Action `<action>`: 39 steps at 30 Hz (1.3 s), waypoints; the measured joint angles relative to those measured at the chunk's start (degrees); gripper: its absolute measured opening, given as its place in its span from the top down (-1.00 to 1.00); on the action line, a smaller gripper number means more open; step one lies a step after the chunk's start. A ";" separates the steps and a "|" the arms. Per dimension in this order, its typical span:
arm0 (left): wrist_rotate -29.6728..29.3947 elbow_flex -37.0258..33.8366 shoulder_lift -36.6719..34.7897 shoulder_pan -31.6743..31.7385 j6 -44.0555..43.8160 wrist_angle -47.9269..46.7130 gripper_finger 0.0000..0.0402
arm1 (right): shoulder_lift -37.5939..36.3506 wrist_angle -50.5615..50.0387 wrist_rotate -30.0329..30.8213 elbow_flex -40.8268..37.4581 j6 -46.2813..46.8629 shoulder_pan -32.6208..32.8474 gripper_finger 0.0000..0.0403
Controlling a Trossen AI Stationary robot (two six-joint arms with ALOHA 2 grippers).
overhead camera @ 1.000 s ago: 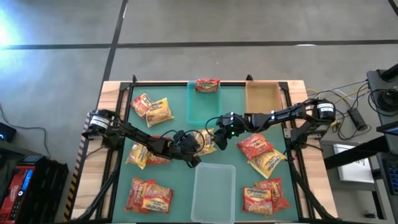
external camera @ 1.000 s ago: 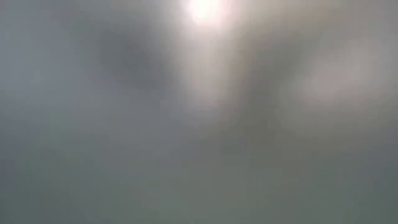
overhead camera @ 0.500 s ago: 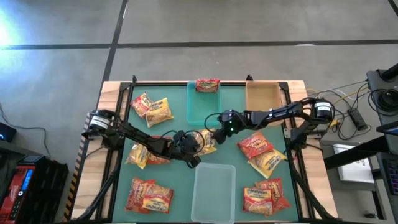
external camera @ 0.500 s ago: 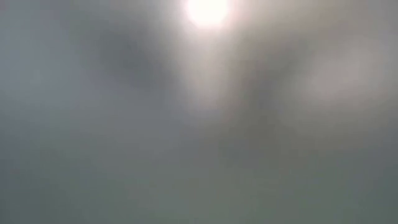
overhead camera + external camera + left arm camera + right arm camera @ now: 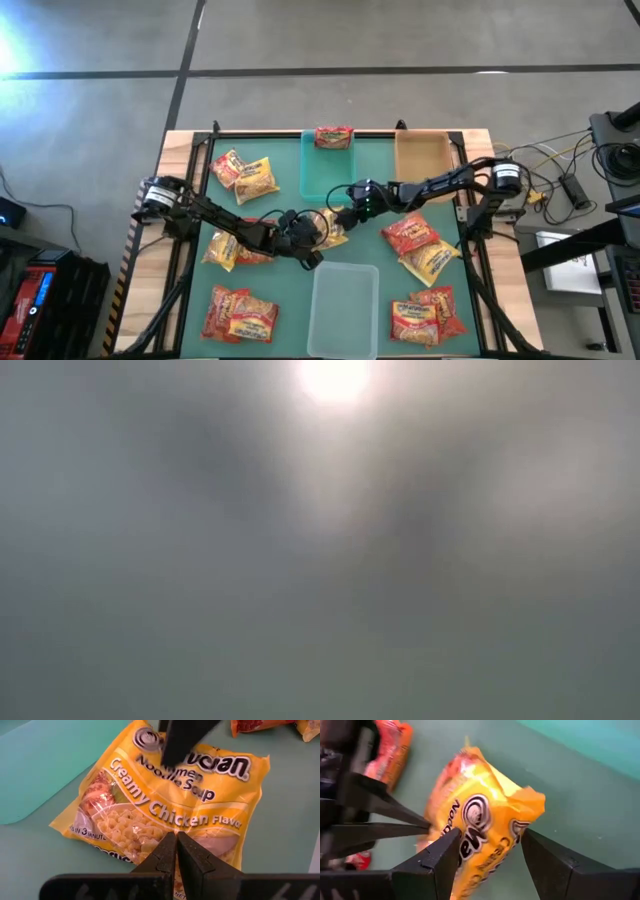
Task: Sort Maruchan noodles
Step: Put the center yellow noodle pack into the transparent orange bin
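A yellow Maruchan noodle packet printed "Creamy Chicken" sits mid-table between both grippers. My left gripper comes from the table's left and is shut on it. My right gripper reaches in from the right, open. Its two fingers stand on either side of the packet's far end; whether they touch it I cannot tell. The low view shows only blur. My left gripper pinches the yellow packet's film near its left end between its two shut fingers. The fingers slant down from the table's left. The packet's other end tilts up toward my right gripper. Whether its underside rests on the mat I cannot tell.
A teal bin holds a red packet at its far end; a tan bin stands to its right and a clear bin at the near edge. More packets lie left and right.
My right gripper has moved a little toward the table's left and down, closing in on the yellow packet, and has rolled about its own axis. Its fingers have stayed apart. My left gripper and the packet have kept still.
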 joint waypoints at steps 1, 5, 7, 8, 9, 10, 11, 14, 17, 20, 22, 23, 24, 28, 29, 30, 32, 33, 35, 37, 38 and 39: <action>0.00 0.00 0.00 0.02 0.00 -0.02 1.00 | 0.74 1.44 -0.06 -0.02 0.89 0.12 0.00; -0.07 -0.02 0.00 0.00 0.00 -0.03 1.00 | 3.97 8.94 0.08 -0.11 2.69 0.82 0.00; -0.05 -0.04 0.00 -0.02 0.00 -0.13 1.00 | 5.08 11.90 0.11 -0.11 3.47 1.12 0.00; -0.09 -0.04 0.00 -0.02 0.00 -0.13 1.00 | 5.41 12.29 0.08 -0.09 3.49 1.18 0.00; 0.00 -0.04 0.00 -0.02 0.00 -0.15 1.00 | 5.67 12.51 0.05 -0.09 3.48 1.23 0.00; -0.06 -0.04 0.00 -0.02 0.00 -0.17 1.00 | 6.06 13.03 -0.03 -0.09 3.48 1.20 0.00; -0.06 -0.04 0.00 -0.02 0.04 -0.09 1.00 | 6.27 13.10 -0.05 -0.04 3.48 1.20 0.00; -0.09 -0.07 0.00 -0.02 0.05 0.00 1.00 | 6.81 13.67 -0.04 -0.02 3.13 1.20 0.00; -0.63 -0.09 0.00 -0.03 0.06 0.07 1.00 | 6.78 13.73 -0.03 -0.02 2.64 1.20 0.05; -1.65 -0.11 0.04 -0.09 0.03 0.45 1.00 | 6.51 14.17 -0.16 -0.02 2.05 1.18 0.16; -1.80 0.30 -0.09 -0.09 0.05 0.39 1.00 | 6.50 14.61 -0.28 0.02 1.40 1.14 0.24; -1.91 0.67 -0.24 -0.09 0.42 0.22 1.00 | 6.46 14.60 -0.39 0.04 1.17 1.14 0.28; -2.09 1.01 -0.53 -0.09 1.06 -0.04 1.00 | 6.42 14.65 -0.43 0.07 1.12 1.14 0.30; -2.35 2.68 -1.81 -0.40 3.59 -0.71 1.00 | 6.38 14.60 -1.05 0.10 0.83 1.08 0.33; -2.77 2.94 -2.25 -0.64 4.12 -0.63 1.00 | 6.38 14.63 -1.88 0.14 0.61 1.01 0.34; -3.56 3.19 -2.78 -0.93 4.36 -0.69 1.00 | 6.38 14.56 -2.71 0.17 0.30 0.99 0.34; -6.12 3.55 -4.13 -1.66 4.52 -0.79 1.00 | 6.38 14.34 -4.20 0.15 -0.32 0.96 0.34; -7.33 3.66 -4.69 -2.06 4.50 -1.17 1.00 | 6.38 14.28 -4.50 0.13 -0.61 0.94 0.34; -9.41 3.67 -5.54 -2.84 3.91 -3.26 1.00 | 6.38 14.22 -4.82 0.13 -1.20 0.88 0.34; -11.79 3.63 -6.47 -3.42 2.56 -5.39 1.00 | 6.38 14.20 -5.32 0.13 -1.66 0.86 0.34; -13.21 3.63 -7.15 -3.63 1.46 -6.67 1.00 | 6.38 14.16 -5.61 0.11 -1.79 0.84 0.34; -14.67 3.66 -7.70 -3.91 0.27 -7.88 1.00 | 6.38 14.13 -6.11 0.11 -1.99 0.75 0.34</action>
